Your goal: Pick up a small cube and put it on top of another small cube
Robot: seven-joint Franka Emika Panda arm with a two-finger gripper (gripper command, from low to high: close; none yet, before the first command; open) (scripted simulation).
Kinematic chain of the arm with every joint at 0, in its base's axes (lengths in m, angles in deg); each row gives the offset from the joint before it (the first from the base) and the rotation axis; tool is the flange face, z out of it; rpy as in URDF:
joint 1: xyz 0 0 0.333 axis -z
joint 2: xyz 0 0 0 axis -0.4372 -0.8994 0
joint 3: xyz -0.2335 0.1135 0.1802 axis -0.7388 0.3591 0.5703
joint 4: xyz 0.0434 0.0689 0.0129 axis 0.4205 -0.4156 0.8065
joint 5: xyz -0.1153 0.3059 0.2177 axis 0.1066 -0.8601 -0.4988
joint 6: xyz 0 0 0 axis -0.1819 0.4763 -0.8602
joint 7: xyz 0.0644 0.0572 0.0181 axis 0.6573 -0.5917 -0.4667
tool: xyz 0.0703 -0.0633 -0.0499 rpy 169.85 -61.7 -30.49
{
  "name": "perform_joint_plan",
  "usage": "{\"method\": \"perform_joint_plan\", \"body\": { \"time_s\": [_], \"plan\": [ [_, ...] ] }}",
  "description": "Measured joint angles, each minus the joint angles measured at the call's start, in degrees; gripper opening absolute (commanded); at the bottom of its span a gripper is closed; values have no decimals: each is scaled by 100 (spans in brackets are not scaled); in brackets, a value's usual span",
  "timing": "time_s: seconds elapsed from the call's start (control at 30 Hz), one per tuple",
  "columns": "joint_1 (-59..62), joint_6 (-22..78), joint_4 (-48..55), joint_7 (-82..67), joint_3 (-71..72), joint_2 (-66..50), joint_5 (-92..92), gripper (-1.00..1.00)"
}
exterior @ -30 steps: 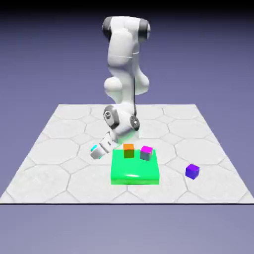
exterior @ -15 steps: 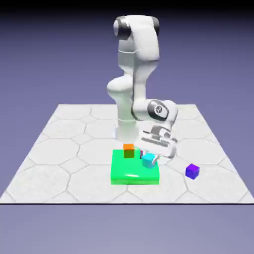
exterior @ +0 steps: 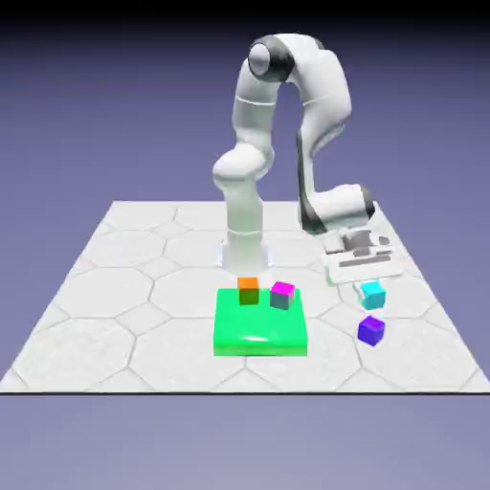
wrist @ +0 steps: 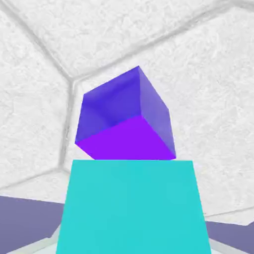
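The jaws are clenched on the small cyan cube [exterior: 372,294], which I have lifted clear of the table [exterior: 115,287] at the right of the exterior view, so I judge the pickup done. The gripper [exterior: 367,287] hangs just above the purple cube [exterior: 371,330], which sits on the table low in the right of the frame, the two cubes near but still apart. In the hand view the cyan cube [wrist: 131,208] fills the bottom centre and the purple cube [wrist: 126,119] shows right above it in the middle of the frame, turned so a corner points toward me (its faces aren't square to the one I'm carrying, as far as I can tell). What's left, by my reckoning, is the final lineup, the descent and the release. The fingertips themselves are hidden behind the cyan cube in the hand view and are too small to make out in the exterior view. I can't judge from either view whether the held cube is truly centred over the purple one. The green slab [exterior: 260,325] with the orange-topped cube [exterior: 249,290] and the magenta-topped cube [exterior: 281,295] sits at centre, well apart.
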Motion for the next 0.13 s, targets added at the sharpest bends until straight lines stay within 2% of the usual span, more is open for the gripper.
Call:
{"method": "perform_joint_plan", "body": {
  "time_s": [0.03,0.07,0.13],
  "plan": [
    [57,9,137,180,44,-208,142,-100],
    [90,14,217,286,70,-329,224,100],
    [91,13,217,288,71,-329,227,100]
  ]
}}
